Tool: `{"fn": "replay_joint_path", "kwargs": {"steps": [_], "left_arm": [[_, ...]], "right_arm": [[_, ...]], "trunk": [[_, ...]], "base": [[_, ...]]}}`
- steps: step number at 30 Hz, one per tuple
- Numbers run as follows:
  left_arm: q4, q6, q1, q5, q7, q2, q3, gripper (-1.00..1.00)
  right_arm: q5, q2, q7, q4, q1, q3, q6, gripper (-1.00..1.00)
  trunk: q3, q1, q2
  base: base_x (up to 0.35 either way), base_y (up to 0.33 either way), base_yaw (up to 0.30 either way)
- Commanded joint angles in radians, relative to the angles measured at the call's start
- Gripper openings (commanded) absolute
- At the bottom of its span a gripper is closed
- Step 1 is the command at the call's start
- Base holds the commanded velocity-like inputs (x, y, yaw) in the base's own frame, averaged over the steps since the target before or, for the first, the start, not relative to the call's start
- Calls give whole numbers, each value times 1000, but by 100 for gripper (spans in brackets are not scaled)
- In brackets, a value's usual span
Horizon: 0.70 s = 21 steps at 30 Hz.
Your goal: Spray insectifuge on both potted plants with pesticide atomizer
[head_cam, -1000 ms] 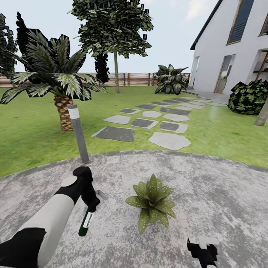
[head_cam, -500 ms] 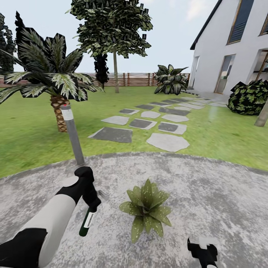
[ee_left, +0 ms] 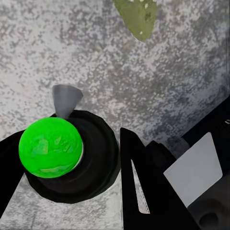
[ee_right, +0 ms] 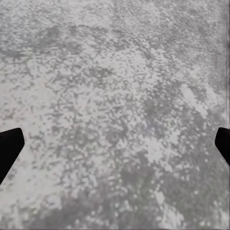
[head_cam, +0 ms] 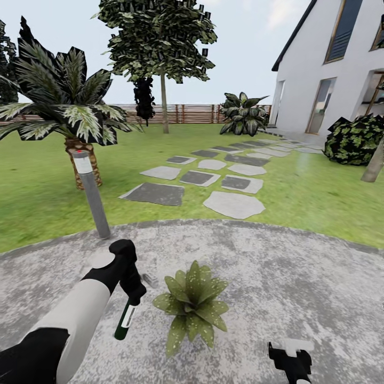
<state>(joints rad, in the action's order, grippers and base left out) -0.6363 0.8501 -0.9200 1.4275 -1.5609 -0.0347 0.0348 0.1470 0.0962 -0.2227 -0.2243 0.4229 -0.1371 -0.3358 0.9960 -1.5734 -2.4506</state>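
Now the left gripper (head_cam: 132, 292) is clamped on the atomizer (head_cam: 125, 322), which hangs bottom-down over the patio (head_cam: 298, 277), near left of the view, its grey trigger head (head_cam: 148, 279) sticking out to the right. From the left wrist, the atomizer's top reads as a bright green disc (ee_left: 49, 148) in a dark ring, grey nozzle (ee_left: 65, 99) beside it. One potted plant (head_cam: 191, 303) sits on the patio just right of the atomizer, apart from it; a leaf tip (ee_left: 136, 18) shows in the left wrist view. Right gripper (head_cam: 289, 358) is low at near right, over bare stone; its fingertips (ee_right: 9, 146) sit wide apart at the frame edges, so it is open and empty. Far side: grey post (head_cam: 92, 193) at the patio edge, palm (head_cam: 64, 109) behind it, stepping stones (head_cam: 213, 178) across the lawn (head_cam: 42, 202), fence (head_cam: 186, 113), white house (head_cam: 330, 69) at right.
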Motion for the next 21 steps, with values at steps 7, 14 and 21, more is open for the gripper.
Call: {"fn": "replay_joint_path", "kwargs": {"steps": [7,14,21], "left_arm": [[2,10,0,10,-10,-1,0,-100],[6,10,1,10,-10,-1,1,-100],[4,15,0,10,-10,-1,51,-100]], "right_arm": [[11,0,-4,0,0,-9,-3,100],[11,-1,-4,0,0,-9,-3,100],[11,-1,-4,0,0,-9,-3,100]], "trunk": [[1,0,0],[1,0,0],[1,0,0]], "base": [[0,-272,23],[-20,-272,244],[-117,-255,203]]}}
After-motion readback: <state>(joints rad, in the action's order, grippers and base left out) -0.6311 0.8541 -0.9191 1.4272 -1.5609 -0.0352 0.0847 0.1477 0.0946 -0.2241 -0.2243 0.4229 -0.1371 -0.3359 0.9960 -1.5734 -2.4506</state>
